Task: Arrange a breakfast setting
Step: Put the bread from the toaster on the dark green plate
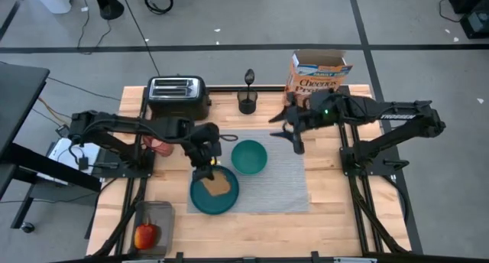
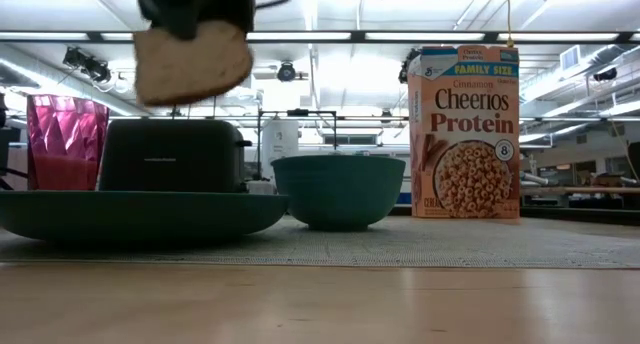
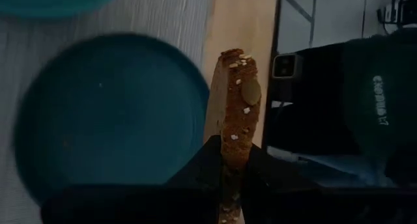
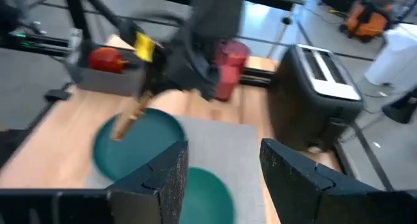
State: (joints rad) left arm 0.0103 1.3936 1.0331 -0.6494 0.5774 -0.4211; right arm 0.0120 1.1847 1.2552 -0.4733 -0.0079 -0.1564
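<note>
- The brown seeded toast slice (image 3: 236, 113) hangs edge-down above the round teal plate (image 1: 200, 199), near the grey ribbed placemat's (image 1: 283, 188) left edge.
- The left gripper (image 1: 206, 169) pinches it from above.
- The right gripper (image 4: 220, 178), spread and empty, moves near the mat's far edge.

Pale wood table (image 1: 252, 232) with visible grain, grey ribbed woven-looking placemat (image 1: 283, 190), matt teal plate (image 2: 130, 214), smooth teal bowl (image 2: 340, 189), translucent pink faceted plastic cup (image 2: 65, 142), printed cardboard Cheerios box (image 2: 465, 134), rough seeded toast slice (image 3: 236, 120), black toaster (image 1: 177, 95) with shiny metal top
</note>
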